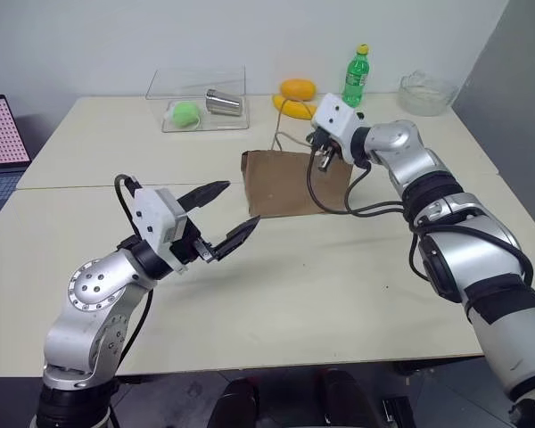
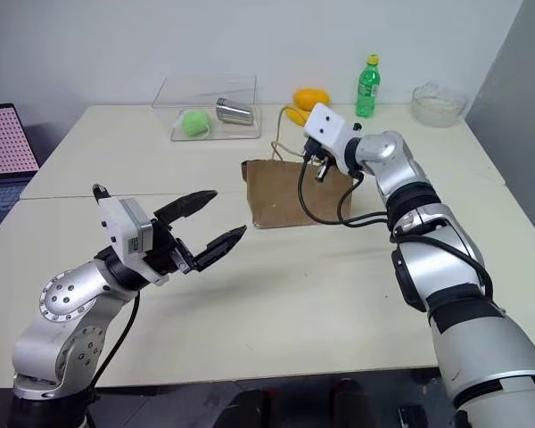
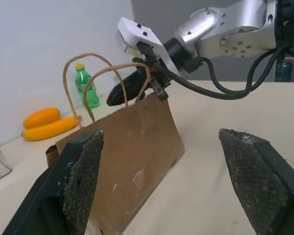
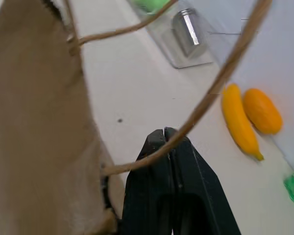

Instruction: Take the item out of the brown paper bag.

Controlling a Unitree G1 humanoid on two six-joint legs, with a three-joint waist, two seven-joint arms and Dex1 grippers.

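Two tools work near the brown paper bag (image 1: 294,183), one spread wide and one pressed shut.

The bag stands upright near the middle of the pale surface (image 1: 339,294), its thin cord handles (image 3: 90,81) rising above its top edge; the ketchup bottle cannot be seen from outside it. The right tool (image 3: 130,90) is at the bag's top edge beside the handles, fingers closed flat together; a cord loop crosses in front of their tips in the right wrist view, and no grip on it can be made out. The left tool (image 1: 223,218) hovers above the surface just short of the bag, its two fingers far apart with nothing between them. Behind the bag lie a clear plastic box (image 1: 201,94), a green bottle (image 1: 356,78) and yellow and orange fruit (image 1: 296,96).
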